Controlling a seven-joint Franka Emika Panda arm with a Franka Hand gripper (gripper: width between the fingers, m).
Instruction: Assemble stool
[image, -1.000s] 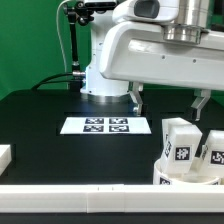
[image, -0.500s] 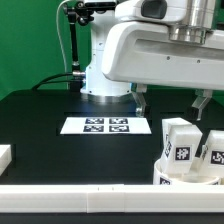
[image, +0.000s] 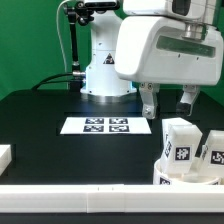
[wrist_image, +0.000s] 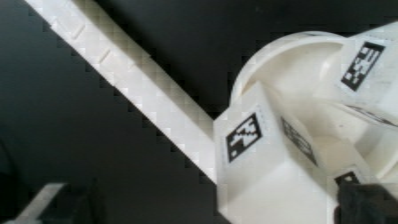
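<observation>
The stool's round rimmed seat disc (image: 172, 176) lies at the front of the table on the exterior view's right. White leg blocks with black-and-white tags (image: 180, 143) (image: 215, 150) stand in it. My gripper (image: 168, 106) hangs above and just behind them, open and empty, with both grey fingers pointing down. In the wrist view the seat's rim (wrist_image: 285, 60) and a tagged leg block (wrist_image: 249, 140) lie below the gripper (wrist_image: 199, 202). One dark fingertip (wrist_image: 352, 186) shows next to the block. Nothing is between the jaws.
The marker board (image: 106, 125) lies flat mid-table in front of the robot base (image: 105, 75). A plain white bar (image: 70, 195) runs along the front edge and shows diagonally in the wrist view (wrist_image: 134, 85). A small white block (image: 4, 156) sits at the left edge.
The hand has turned about its vertical axis and its body now looks narrower in the exterior view. The two fingers appear closer together in that view. The stool parts have not moved.
</observation>
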